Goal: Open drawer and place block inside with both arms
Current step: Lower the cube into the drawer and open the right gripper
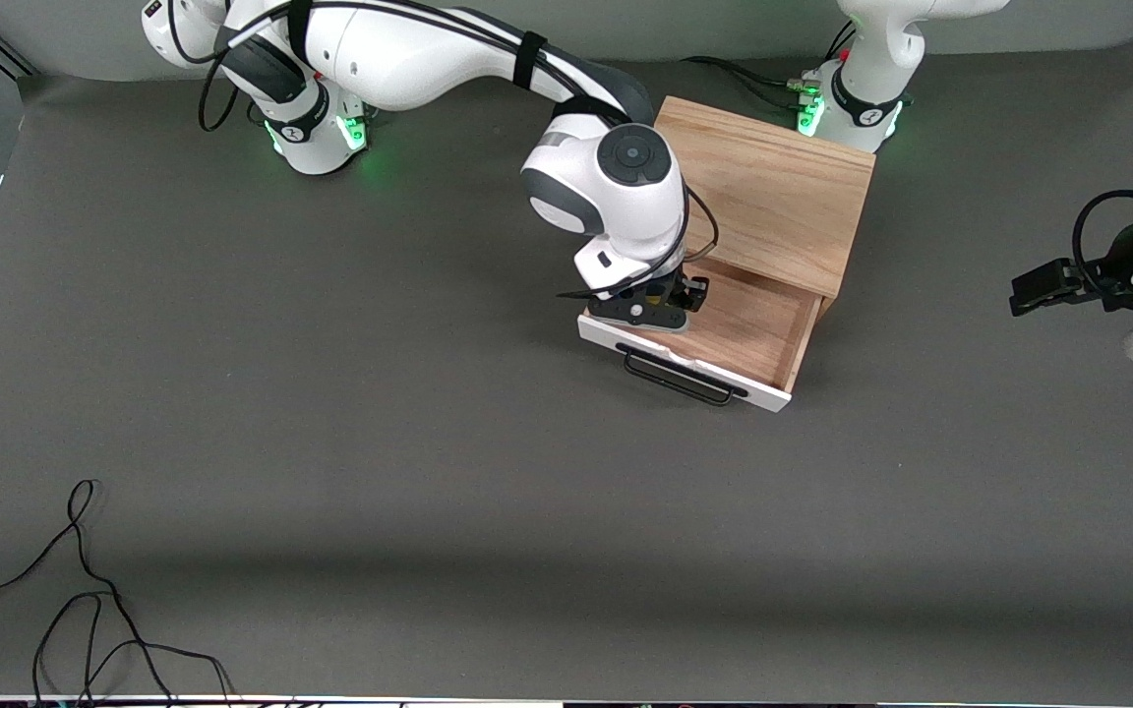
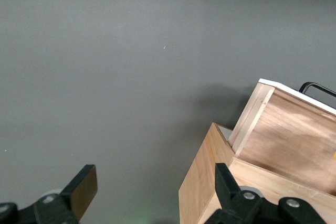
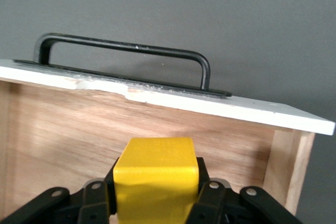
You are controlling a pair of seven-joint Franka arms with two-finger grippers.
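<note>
The drawer (image 1: 724, 339) stands pulled out of the light oak cabinet (image 1: 773, 202), its white front (image 1: 685, 366) and black wire handle (image 1: 677, 378) facing the front camera. The wood floor of the drawer is exposed.

Right gripper (image 1: 660, 307): positioned over the open drawer, at the end toward the right arm's base, just inside the white front. Its fingers are closed on the block (image 3: 156, 182), a bright yellow cube clamped between the black pads. In the right wrist view the block sits directly ahead of the gripper body, with the drawer's inner wall and the white front edge (image 3: 173, 98) just past it and the handle (image 3: 123, 59) above that edge. The white edge shows chipped paint near its middle.

Left gripper (image 2: 149, 195): waiting over bare grey table (image 1: 330, 442) toward the left arm's end, well apart from the drawer. Its fingers (image 2: 84, 188) stand wide apart and hold nothing. Its wrist view shows the cabinet corner (image 2: 205, 182) and the drawer's side wall (image 2: 283, 140).

A loose black cable (image 1: 85, 610) lies on the table near the front camera.
</note>
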